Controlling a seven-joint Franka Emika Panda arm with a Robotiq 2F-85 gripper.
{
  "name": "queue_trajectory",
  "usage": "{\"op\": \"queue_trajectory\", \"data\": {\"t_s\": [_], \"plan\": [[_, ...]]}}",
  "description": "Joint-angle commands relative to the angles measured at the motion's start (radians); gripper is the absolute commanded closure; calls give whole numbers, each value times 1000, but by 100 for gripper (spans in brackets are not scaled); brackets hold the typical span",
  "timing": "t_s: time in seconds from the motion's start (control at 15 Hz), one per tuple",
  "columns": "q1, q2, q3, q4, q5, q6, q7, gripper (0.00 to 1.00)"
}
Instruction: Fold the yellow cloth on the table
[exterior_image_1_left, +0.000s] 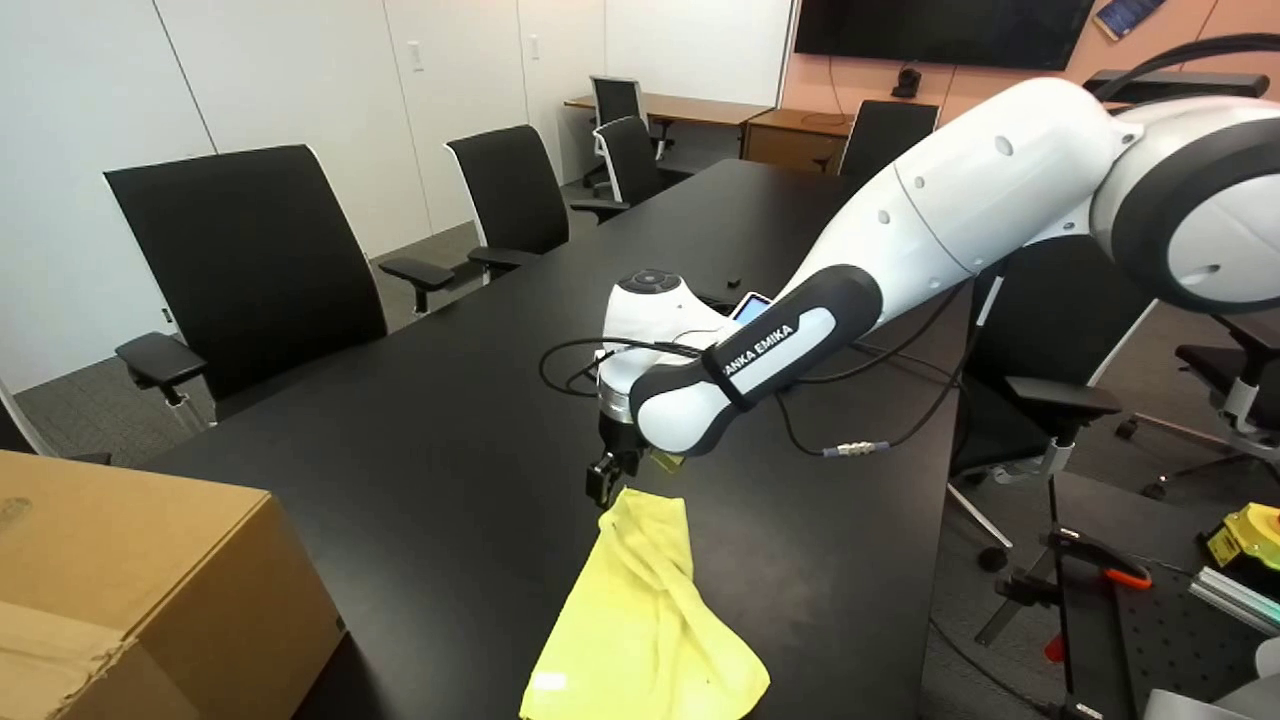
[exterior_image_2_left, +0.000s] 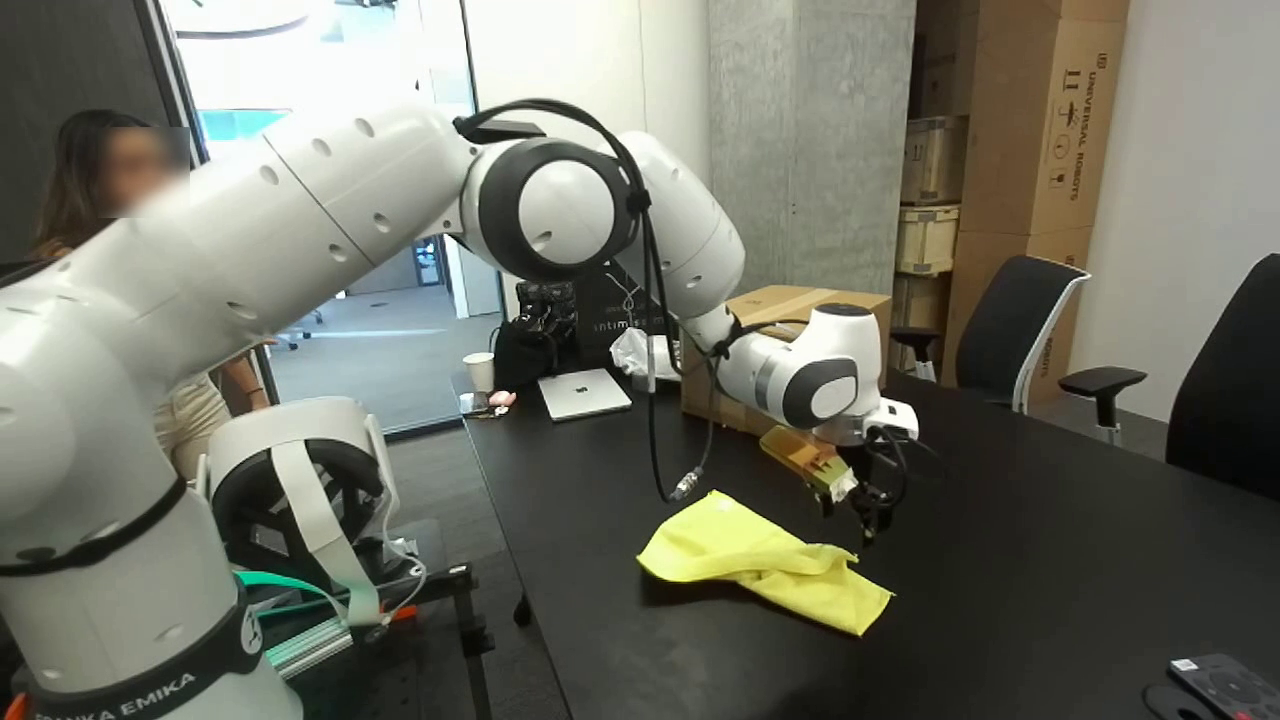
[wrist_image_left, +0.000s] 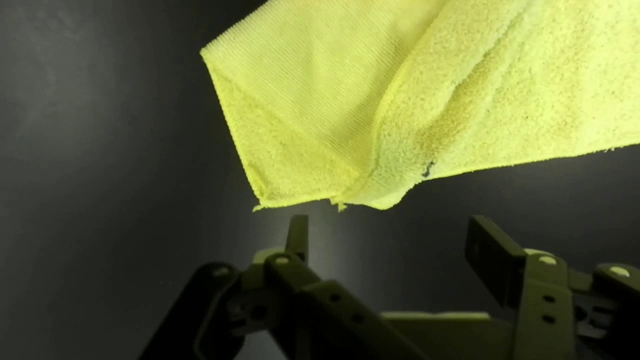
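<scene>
Hanging just beside the yellow cloth (wrist_image_left: 425, 95) on the table (exterior_image_2_left: 1000, 580), the gripper (wrist_image_left: 389, 235) is holding nothing, jaws standing wide. Grasping is presumably the step in hand, the next move likely calling for a reach over the cloth. In an exterior view the whole cloth (exterior_image_2_left: 750, 552) is showing (the wrist view is cropping it).

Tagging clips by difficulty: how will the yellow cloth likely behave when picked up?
The yellow cloth is probably floppy, given its loose folds, so it would likely droop. Its fuzzy surface suggests little slipping. Thin edges hint that it's light.
</scene>
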Motion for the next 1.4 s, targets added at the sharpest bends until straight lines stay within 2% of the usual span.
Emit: {"op": "queue_trajectory", "data": {"t_s": [0.0,0.47,0.87,1.33], "plan": [[43,-78,-13,-94,10,-35,75,0],[117,-237,8,-451,24,-4,180,0],[109,-321,37,-728,44,105,166,0],[94,-322,110,-835,140,253,165,0]]}}
